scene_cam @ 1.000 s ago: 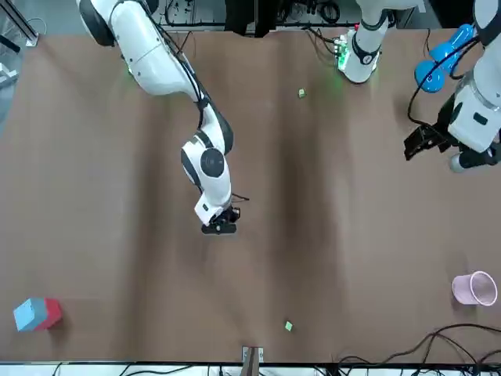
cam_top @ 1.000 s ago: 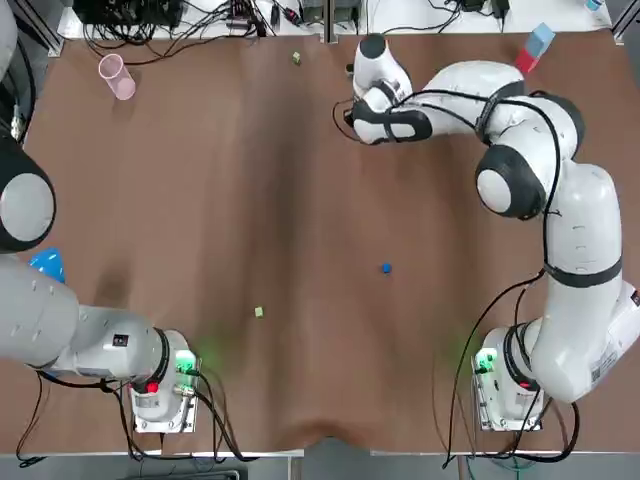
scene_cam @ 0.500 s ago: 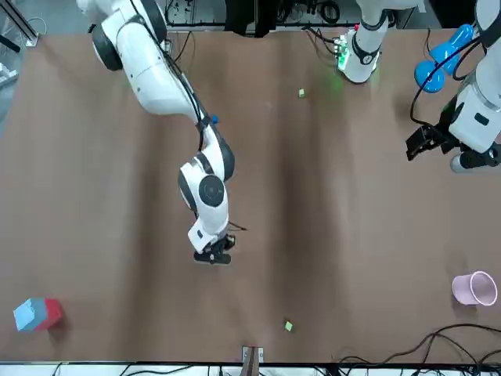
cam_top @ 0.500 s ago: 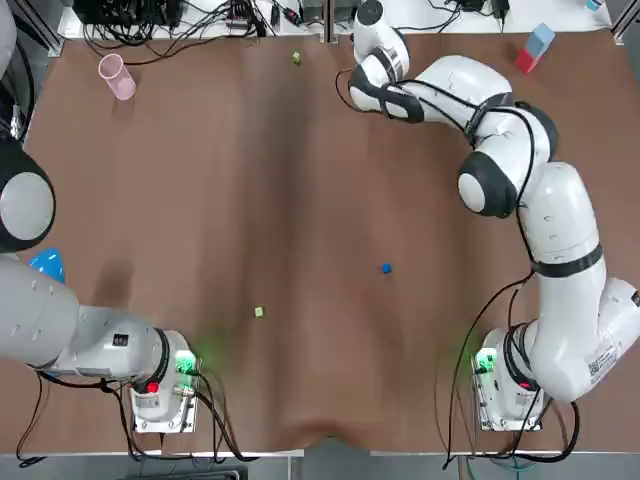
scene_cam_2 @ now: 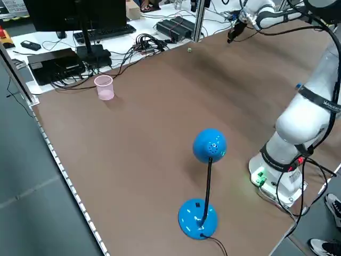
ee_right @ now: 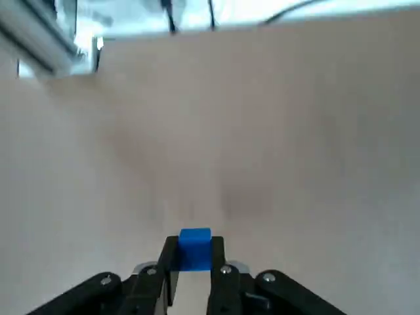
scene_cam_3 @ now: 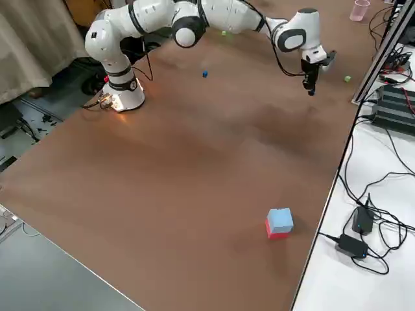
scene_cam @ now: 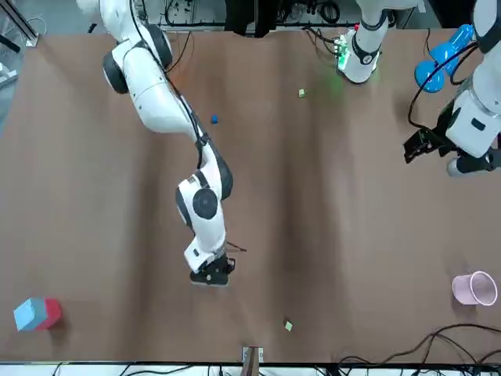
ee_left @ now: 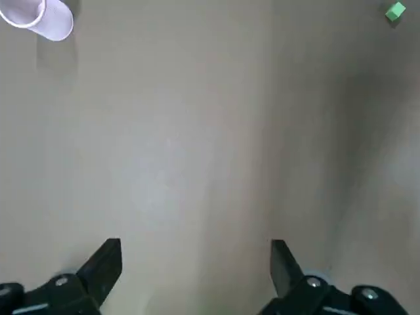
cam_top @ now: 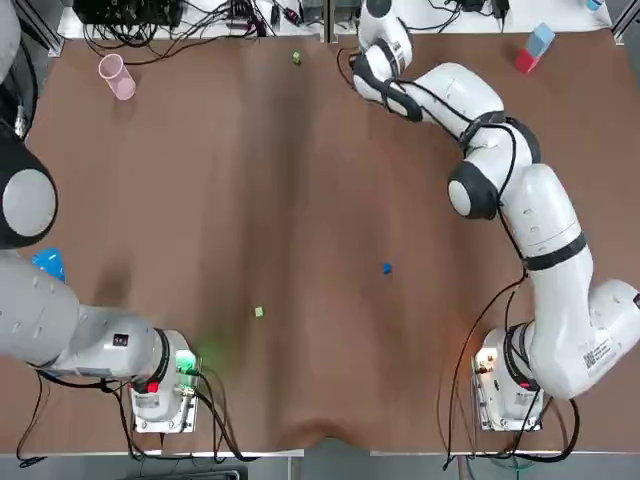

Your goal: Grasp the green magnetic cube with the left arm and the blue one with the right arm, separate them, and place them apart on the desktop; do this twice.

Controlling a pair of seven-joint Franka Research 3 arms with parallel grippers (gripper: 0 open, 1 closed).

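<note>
The right gripper (ee_right: 193, 257) is pinching the seemingly light, rigid blue cube (ee_right: 195, 244) by opposite flat faces, the left gripper (ee_left: 195, 264) hanging released.

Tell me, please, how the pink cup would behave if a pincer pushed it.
The pink cup looks thin and empty, so it is probably light and easily slid. It stands upright, taller than wide, so a high push may tip it, then roll.
</note>
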